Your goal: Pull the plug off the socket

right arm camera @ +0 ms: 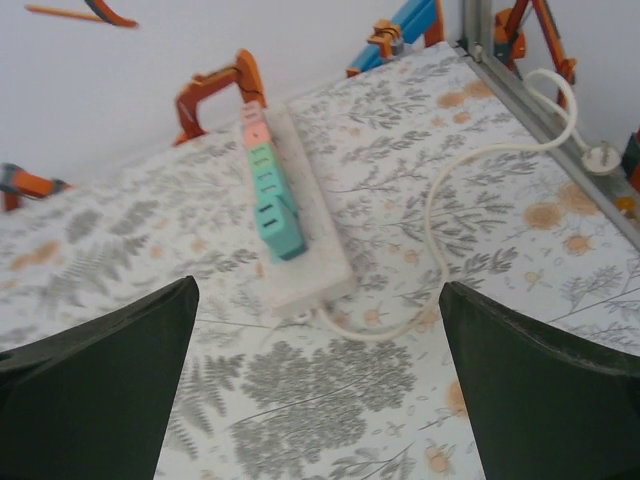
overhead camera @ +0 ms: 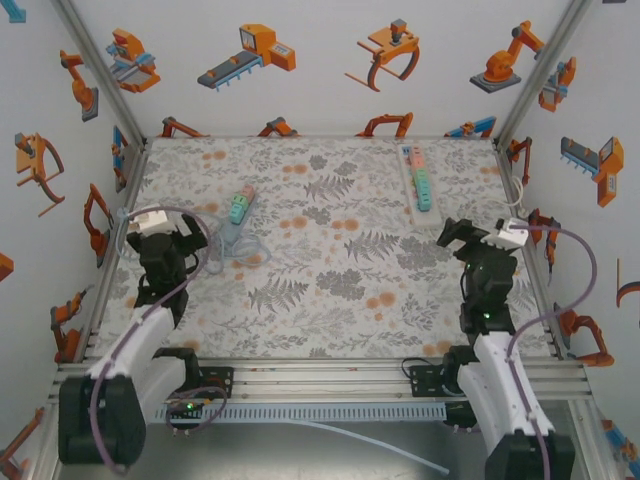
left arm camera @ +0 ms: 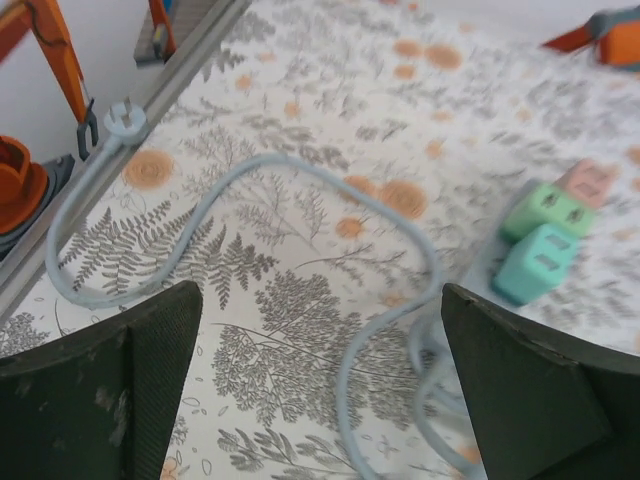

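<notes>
Plugs (overhead camera: 238, 207) are sitting pressed into a socket strip (overhead camera: 228, 238) at ten o'clock on the counter (overhead camera: 320, 300) and a second strip (right arm camera: 310, 270) at two o'clock, while the left end effector (left arm camera: 315, 300) and right end effector (right arm camera: 318, 292) are hovering short, fingers (left arm camera: 110, 390) spread wide, likely to straddle one.

top: above-behind, looking down | wrists: low, near, forward | shared: left power strip (overhead camera: 238, 208), right power strip (overhead camera: 418, 180)
</notes>
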Controlling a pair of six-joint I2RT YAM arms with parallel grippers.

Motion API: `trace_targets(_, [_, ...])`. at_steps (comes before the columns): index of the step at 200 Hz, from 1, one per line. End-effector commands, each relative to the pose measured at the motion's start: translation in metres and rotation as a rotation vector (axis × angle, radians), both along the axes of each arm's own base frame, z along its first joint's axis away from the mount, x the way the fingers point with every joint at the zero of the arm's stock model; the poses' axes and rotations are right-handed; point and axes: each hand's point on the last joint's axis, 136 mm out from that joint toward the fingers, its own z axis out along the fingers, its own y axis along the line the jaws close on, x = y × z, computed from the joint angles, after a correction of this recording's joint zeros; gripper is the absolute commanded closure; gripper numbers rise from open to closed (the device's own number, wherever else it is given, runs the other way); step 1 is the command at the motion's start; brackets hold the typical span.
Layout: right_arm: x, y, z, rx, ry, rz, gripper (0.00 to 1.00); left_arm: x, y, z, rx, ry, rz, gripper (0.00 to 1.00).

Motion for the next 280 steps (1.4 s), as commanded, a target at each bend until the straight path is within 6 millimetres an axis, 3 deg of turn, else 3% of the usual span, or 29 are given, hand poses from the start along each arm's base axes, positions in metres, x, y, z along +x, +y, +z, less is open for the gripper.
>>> trace_targets(1, [-0.01,0.027,-0.004,0.197,0.076,0.138,0.06,-0.016,-0.019,0.009,-0.106,0.07,-0.085,0.03])
trace_targets(26, [-0.002,0.07,0.018,0.309,0.122,0.333,0.11,-0.008,-0.05,0.044,-0.176,0.077,-0.222,0.03])
trace_targets(49, [0.008,0.142,0.022,0.195,0.261,0.536,0.1,0.023,-0.08,0.052,-0.169,0.213,-0.333,0.03])
trace_targets(52, [0.01,0.151,0.014,0.164,0.301,0.549,0.1,0.028,-0.082,0.047,-0.167,0.251,-0.33,0.03])
trace_targets(66, [0.012,0.194,0.012,0.046,0.379,0.645,0.1,0.051,-0.084,0.037,-0.154,0.388,-0.301,0.03])
trace_targets(84, [0.016,0.238,0.004,-0.009,0.473,0.758,0.1,0.081,-0.093,0.01,-0.109,0.52,-0.324,0.03])
trace_targets(115, [0.016,0.291,-0.019,-0.113,0.58,0.886,0.1,0.113,-0.113,-0.033,-0.071,0.643,-0.404,0.03])
trace_targets(146, [0.017,0.309,-0.04,-0.171,0.643,0.909,0.1,0.126,-0.12,-0.08,0.003,0.745,-0.418,0.0])
trace_targets(192, [0.017,0.318,-0.039,-0.152,0.611,0.948,0.09,0.13,-0.115,-0.136,0.125,0.876,-0.367,0.01])
trace_targets(214, [0.019,0.321,-0.035,-0.155,0.6,0.955,0.09,0.132,-0.121,-0.145,0.124,0.932,-0.398,0.11])
trace_targets(244, [0.021,0.323,-0.032,-0.153,0.595,0.96,0.09,0.131,-0.126,-0.155,0.119,0.989,-0.427,0.36])
trace_targets(280, [0.023,0.323,-0.03,-0.151,0.589,0.952,0.09,0.125,-0.126,-0.166,0.134,1.055,-0.45,0.52])
